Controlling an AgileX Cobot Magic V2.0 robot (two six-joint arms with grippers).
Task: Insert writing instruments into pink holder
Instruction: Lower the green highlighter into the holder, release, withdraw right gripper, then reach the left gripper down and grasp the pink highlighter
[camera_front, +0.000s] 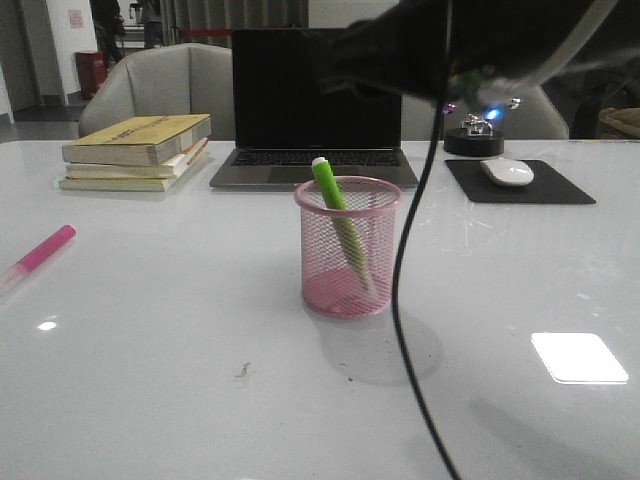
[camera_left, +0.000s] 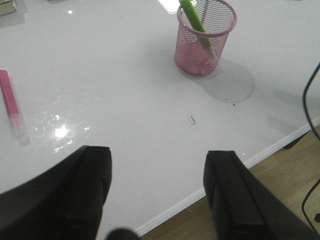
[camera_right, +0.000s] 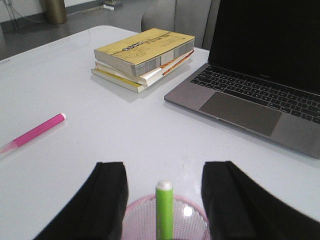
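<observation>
- Dangling nearest the front camera, a black cable (camera_front: 405, 300) hangs from the right arm and falls just to the right of the pink holder (camera_front: 347, 262).
- That holder stands upright at the middle of the white desk (camera_front: 150, 380), with the green marker (camera_front: 337, 215) already inside it, leaning, its pale tip poking above the rim.
- The pink marker (camera_front: 38, 252) lies flat on the desk on the left side, well apart from the holder (it is the one piece of the task left to do).
- The right gripper (camera_right: 162, 200) moves well above the holder with its fingers spread clear above the green marker's tip, gripping nothing.
- The left gripper (camera_left: 157, 195) is also spread wide and empty, over the near edge of the desk, with the pink marker off to one side of it.
- Risks, as a judgement:
  - The loose cable could snag the rim or the marker's tip if the right arm swings, tipping the light mesh cup.
  - The pink marker lies well in from the desk's left edge; a clumsy pinch on a round barrel could roll it away.
  - Dropping the second marker against the leaning green one could make it bounce out.
- Counts: two markers (one green, one pink), one holder, two grippers, one laptop (camera_front: 315, 110), three stacked books (camera_front: 135, 150), one mouse (camera_front: 507, 171) on one mat.
</observation>
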